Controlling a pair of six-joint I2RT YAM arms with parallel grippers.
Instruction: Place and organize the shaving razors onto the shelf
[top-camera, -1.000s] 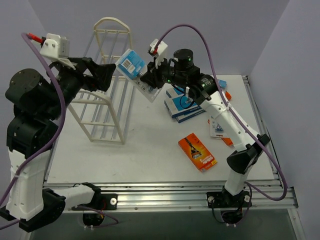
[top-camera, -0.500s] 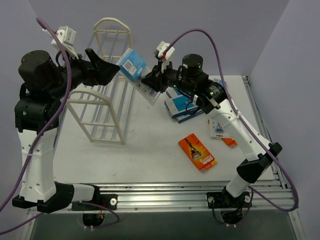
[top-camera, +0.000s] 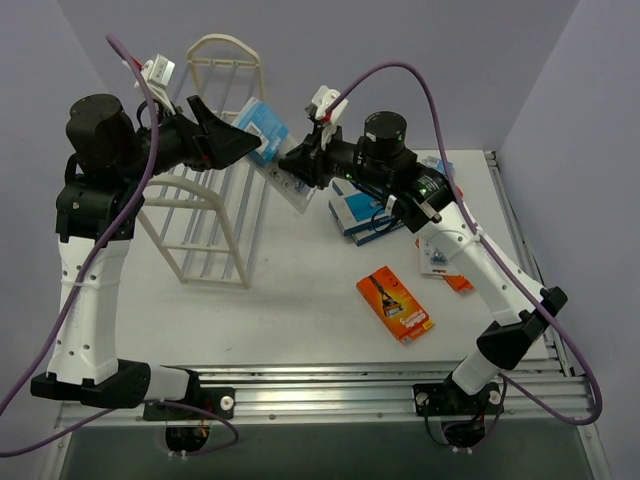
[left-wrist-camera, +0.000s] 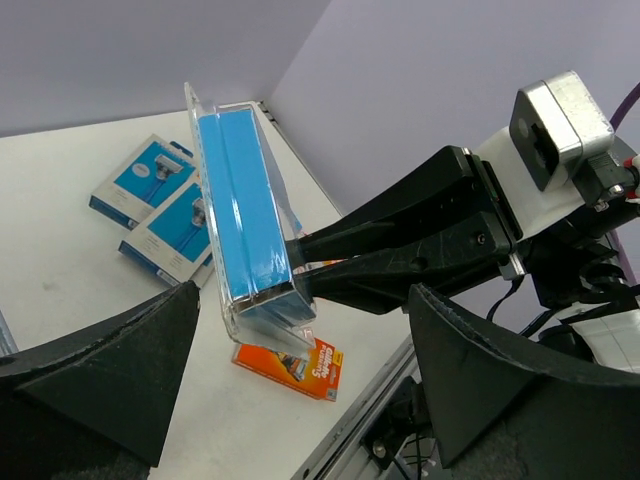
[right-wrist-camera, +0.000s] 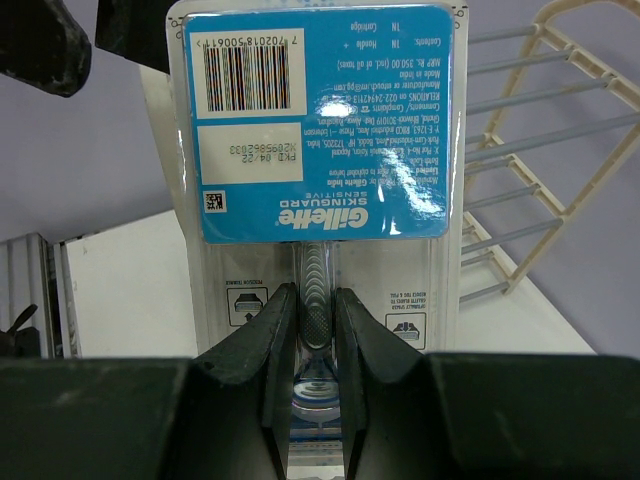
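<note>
Lavender walls close in a white worktop (top-camera: 300, 285) with a metal rail along its near edge. Nearest the arm bases lies an orange box (top-camera: 395, 305), flat and alone. Beyond it, a white card (top-camera: 437, 258) sits partly under the right arm, and blue-and-white boxes (top-camera: 358, 212) lie stacked behind that. The shelf (top-camera: 226, 38) stands far left, its tiers bare as far as they show.

In the air just beside the shelf's top, the right end effector (right-wrist-camera: 305, 300) is pinching the lower clear part of a blister pack (top-camera: 272, 128), blue header up. The left end effector (top-camera: 248, 145) is spread wide, a finger on either side of that header.

This looks like a mid-air handover. Next, the left fingers should probably close on the header before the right lets go, then carry the pack onto a tier.

I cannot tell whether the left fingers touch the pack. The left arm hides part of the shelf, and the right fingers cover most of the razor.
</note>
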